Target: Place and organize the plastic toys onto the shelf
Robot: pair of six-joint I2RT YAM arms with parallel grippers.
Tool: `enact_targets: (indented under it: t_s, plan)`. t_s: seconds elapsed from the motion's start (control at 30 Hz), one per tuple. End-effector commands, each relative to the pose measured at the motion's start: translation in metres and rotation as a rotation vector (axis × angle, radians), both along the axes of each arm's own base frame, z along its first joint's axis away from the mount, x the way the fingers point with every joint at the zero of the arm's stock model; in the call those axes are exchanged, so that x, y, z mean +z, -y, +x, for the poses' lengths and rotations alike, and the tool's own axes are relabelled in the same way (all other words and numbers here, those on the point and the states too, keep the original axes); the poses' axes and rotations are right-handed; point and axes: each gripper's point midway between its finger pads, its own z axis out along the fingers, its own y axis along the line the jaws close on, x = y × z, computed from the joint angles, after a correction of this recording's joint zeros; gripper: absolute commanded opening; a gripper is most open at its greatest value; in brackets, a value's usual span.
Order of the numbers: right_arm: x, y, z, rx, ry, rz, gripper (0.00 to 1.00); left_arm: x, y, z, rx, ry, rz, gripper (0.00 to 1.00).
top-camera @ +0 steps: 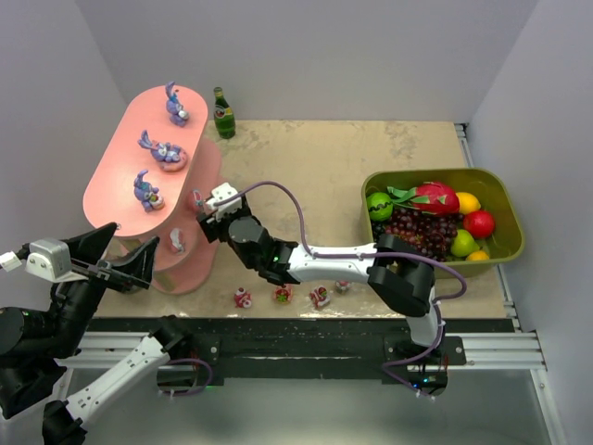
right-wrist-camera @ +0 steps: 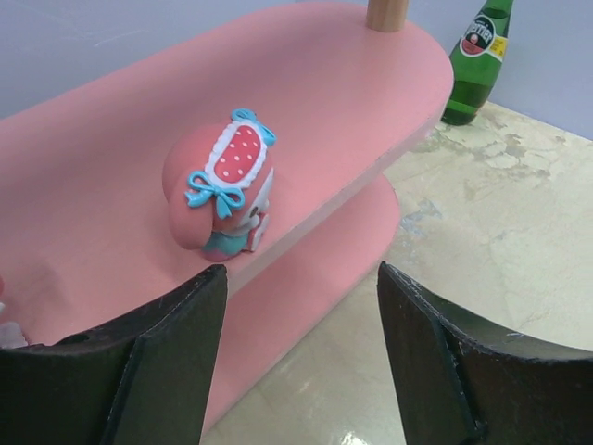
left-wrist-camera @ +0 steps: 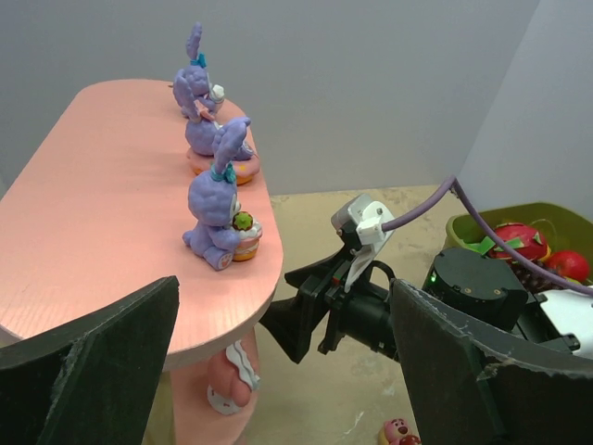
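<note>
Right pincer (right-wrist-camera: 301, 278) open at shelf (right-wrist-camera: 111, 167).
We see pink toy (right-wrist-camera: 227, 190) standing free on a tier; left pincer (left-wrist-camera: 285, 297) wide open.

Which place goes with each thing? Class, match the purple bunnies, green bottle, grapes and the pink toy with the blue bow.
Things: 1 purple bunnies; 2 green bottle; 3 grapes; 4 pink toy with blue bow.
Places: A green tub; B lower shelf tier; C top shelf tier; D table beside the shelf.
Pairs: 1-C, 2-D, 3-A, 4-B.
</note>
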Motion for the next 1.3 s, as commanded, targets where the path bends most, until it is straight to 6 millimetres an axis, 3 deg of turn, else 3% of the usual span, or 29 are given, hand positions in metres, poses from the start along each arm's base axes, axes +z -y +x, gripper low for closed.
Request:
enact_targets:
  t_s: [0.0, 0.63, 1.27]
  plan:
    - [0.04, 0.017, 0.001, -0.041, 0.028, 0.086, 0.68, 0.008, -0.005, -0.004, 0.011, 0.014, -0.032, 1.0]
    - [0.061, 0.005, 0.008, -0.028, 0.063, 0.111, 0.67, 0.009, -0.004, -0.004, 0.005, 0.013, -0.035, 1.0]
    - [0.052, -0.017, 0.003, 0.047, 0.037, 0.107, 0.64, 0.009, -0.008, -0.006, 0.016, 0.015, -0.036, 1.0]
